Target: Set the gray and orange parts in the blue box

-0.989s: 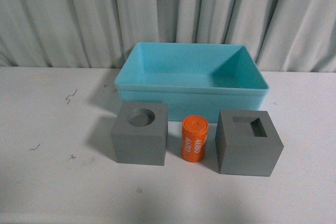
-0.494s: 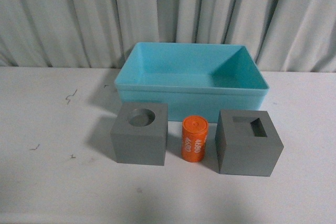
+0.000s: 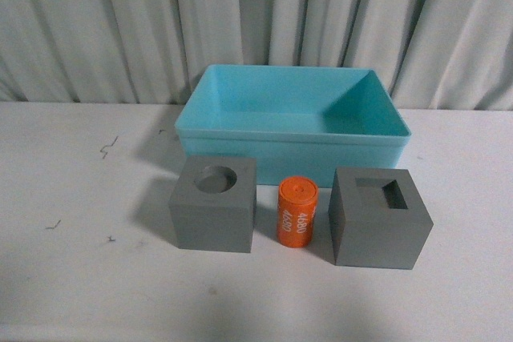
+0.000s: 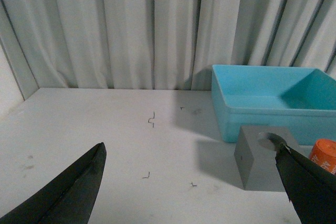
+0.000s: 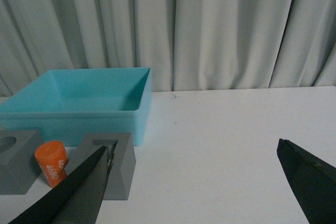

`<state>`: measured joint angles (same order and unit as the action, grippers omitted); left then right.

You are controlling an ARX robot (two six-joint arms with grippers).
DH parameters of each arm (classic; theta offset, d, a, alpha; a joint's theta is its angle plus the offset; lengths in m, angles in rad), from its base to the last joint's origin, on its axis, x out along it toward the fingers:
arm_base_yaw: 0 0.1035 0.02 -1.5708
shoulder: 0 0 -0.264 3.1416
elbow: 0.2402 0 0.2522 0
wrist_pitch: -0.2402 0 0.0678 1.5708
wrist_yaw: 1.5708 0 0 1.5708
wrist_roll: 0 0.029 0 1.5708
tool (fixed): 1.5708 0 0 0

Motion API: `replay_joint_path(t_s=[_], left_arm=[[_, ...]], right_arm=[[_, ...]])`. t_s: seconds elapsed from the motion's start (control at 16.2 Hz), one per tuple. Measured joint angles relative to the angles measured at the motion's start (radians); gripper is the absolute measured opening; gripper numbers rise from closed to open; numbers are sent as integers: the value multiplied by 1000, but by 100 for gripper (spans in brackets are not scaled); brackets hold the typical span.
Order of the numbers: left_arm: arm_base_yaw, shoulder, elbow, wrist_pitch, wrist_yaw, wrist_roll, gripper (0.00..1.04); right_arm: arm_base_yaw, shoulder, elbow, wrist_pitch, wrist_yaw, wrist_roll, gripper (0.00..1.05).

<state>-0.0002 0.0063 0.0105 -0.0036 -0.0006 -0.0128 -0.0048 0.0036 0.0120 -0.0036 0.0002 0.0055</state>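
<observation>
A: Front view, and the three parts stand in a row on the white table. The gray cube with the round recess is on the robot's left. The orange cylinder stands upright in the middle, white digits down its side. The gray cube with the square recess is on the right, turned a little.

B: Touching?

A: No. The cylinder stands just beside each cube, with a narrow gap on both sides. Close behind the row sits the turquoise-blue box, its long front wall facing the parts, and a pleated curtain hangs behind it.

B: And the left gripper?

A: Jaws spread wide, gripping nothing, the dark fingers far apart. Between them lies table with a few small dark marks. The cube with the round recess sits right at one fingertip, which covers its near corner. The cylinder peeks out beyond that same finger, outside the jaws. The box lies ahead, past the cube.

B: Right gripper?

A: Wide apart too, hands empty. The cube with the square recess is partly hidden behind one fingertip. The cylinder and the other cube sit outside that finger, well off the gap, with the box ahead of them. Between these jaws there is white table and part of the cube with the square recess.
</observation>
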Motion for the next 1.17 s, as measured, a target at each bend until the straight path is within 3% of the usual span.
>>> replay_joint_path(t_s=[1.17], left_arm=[[0,0,0,0,0,0,98]], right_arm=[[0,0,0,0,0,0,98]])
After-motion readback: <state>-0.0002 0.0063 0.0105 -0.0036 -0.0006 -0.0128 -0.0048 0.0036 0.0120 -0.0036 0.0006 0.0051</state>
